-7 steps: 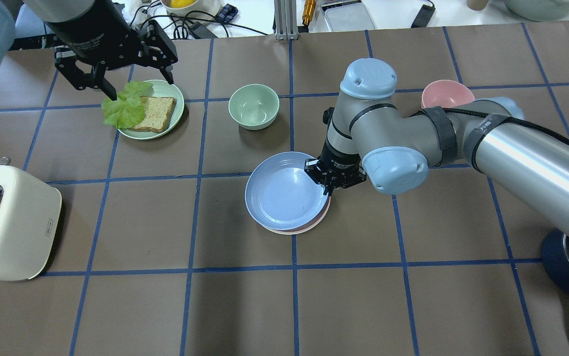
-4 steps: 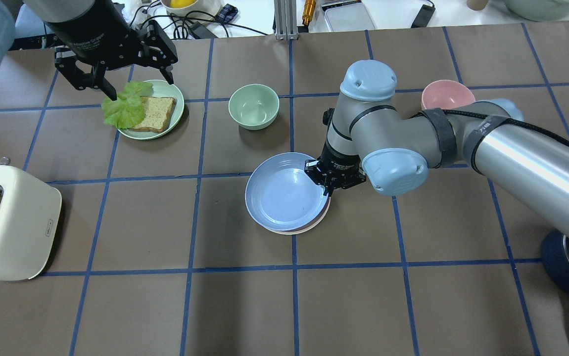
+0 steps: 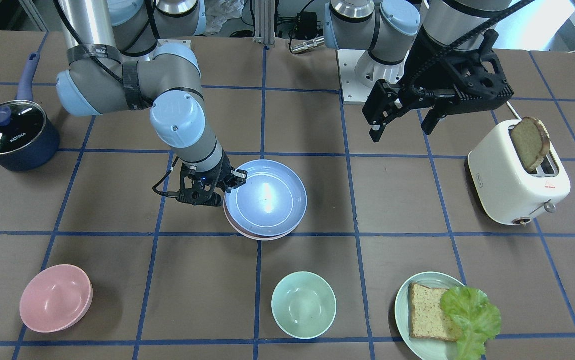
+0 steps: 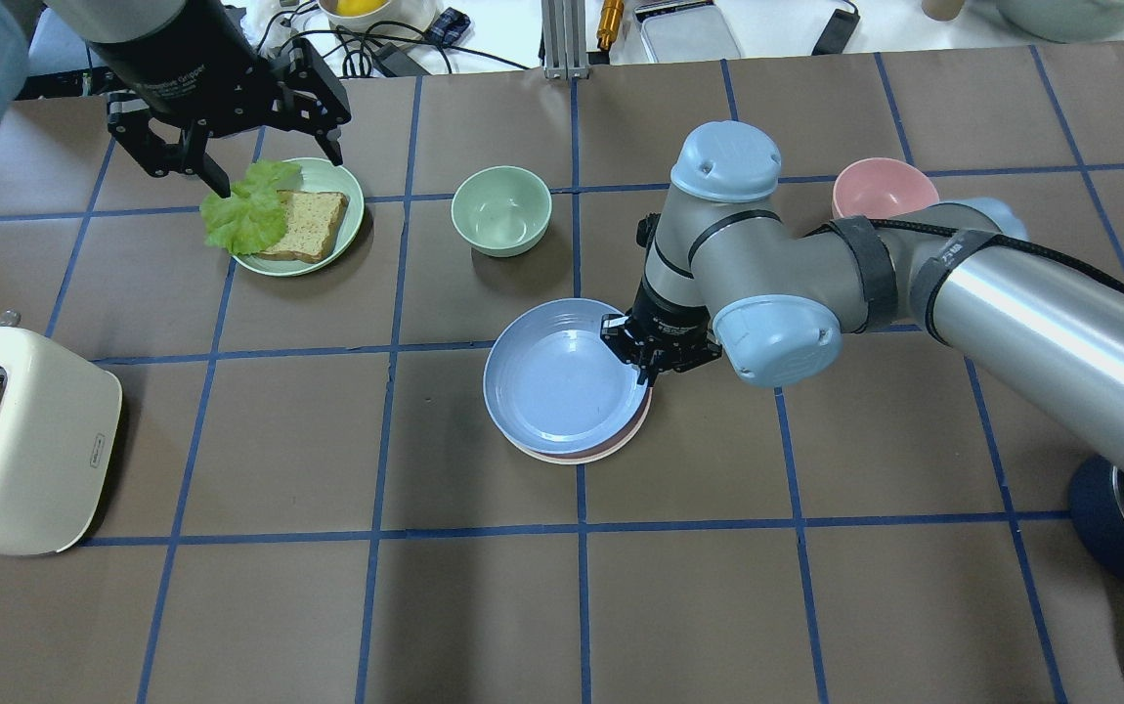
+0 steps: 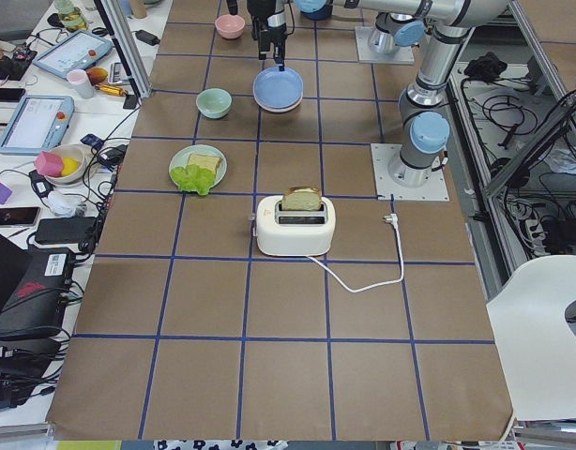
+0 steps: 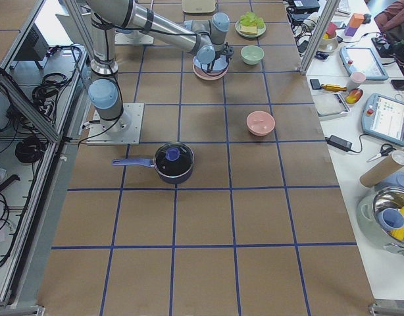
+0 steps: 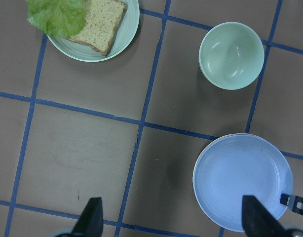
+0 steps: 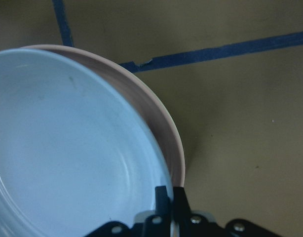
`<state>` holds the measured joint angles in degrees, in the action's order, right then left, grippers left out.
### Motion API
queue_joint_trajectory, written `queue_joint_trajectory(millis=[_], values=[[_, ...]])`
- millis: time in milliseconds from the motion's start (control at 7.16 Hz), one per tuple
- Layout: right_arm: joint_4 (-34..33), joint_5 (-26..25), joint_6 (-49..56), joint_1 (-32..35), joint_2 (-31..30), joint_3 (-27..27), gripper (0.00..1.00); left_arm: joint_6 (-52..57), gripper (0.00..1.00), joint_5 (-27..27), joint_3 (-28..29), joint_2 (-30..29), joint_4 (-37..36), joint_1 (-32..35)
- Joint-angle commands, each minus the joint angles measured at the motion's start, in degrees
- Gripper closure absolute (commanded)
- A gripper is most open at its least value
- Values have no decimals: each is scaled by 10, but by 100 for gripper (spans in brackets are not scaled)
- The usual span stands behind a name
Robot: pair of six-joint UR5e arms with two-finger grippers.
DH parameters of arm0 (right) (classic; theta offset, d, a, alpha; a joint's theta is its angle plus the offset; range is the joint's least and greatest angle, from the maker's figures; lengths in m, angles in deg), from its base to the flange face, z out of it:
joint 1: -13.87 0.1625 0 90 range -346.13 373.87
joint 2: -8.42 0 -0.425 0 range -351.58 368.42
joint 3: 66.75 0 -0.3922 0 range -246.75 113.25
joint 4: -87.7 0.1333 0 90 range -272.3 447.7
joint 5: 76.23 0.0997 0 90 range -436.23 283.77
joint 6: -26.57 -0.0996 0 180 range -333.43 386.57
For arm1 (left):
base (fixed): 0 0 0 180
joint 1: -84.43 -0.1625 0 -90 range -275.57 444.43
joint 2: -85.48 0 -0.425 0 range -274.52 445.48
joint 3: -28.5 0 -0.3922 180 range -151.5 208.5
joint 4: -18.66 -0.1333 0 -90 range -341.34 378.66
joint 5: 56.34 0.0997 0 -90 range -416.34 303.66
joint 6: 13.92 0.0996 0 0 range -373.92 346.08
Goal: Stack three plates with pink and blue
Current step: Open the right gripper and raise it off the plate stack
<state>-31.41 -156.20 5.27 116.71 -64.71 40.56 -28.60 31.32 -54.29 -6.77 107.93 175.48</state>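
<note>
Right gripper (image 4: 648, 375) low, fingers pinched nearly together — left gripper (image 4: 279, 174) held high, fingers spread wide

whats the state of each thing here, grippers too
blue plate, over pink plate, off-centre
pink plate, under blue plate
right gripper, shut on blue plate's rim
left gripper, open, empty
toaster, bread slice sticking up
pot, lid on
mint bowl, upright, empty
pink bowl, upright, empty
green plate, holds bread and lettuce

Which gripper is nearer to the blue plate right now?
Right. The right gripper is clamped on the rim of the blue plate; the left gripper hangs open, high above the table and well away from it.
</note>
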Motion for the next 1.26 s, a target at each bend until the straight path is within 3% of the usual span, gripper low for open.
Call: queue_joint_trajectory(millis=[0, 140, 559, 699, 1118], values=[[-3, -1, -1, -1, 0, 0, 29, 31, 0, 1, 0, 0, 0, -1], [-3, -3, 0, -1, -1, 0, 0, 51, 0, 1, 0, 0, 0, 0], [5, -15, 16, -15, -21, -32, 0, 50, 0, 2, -1, 0, 0, -1], [5, -60, 64, -19, -26, -42, 0, 47, 0, 1, -1, 0, -1, -1], [39, -75, 142, -61, -68, -46, 0, 46, 0, 1, -1, 0, -1, -2]])
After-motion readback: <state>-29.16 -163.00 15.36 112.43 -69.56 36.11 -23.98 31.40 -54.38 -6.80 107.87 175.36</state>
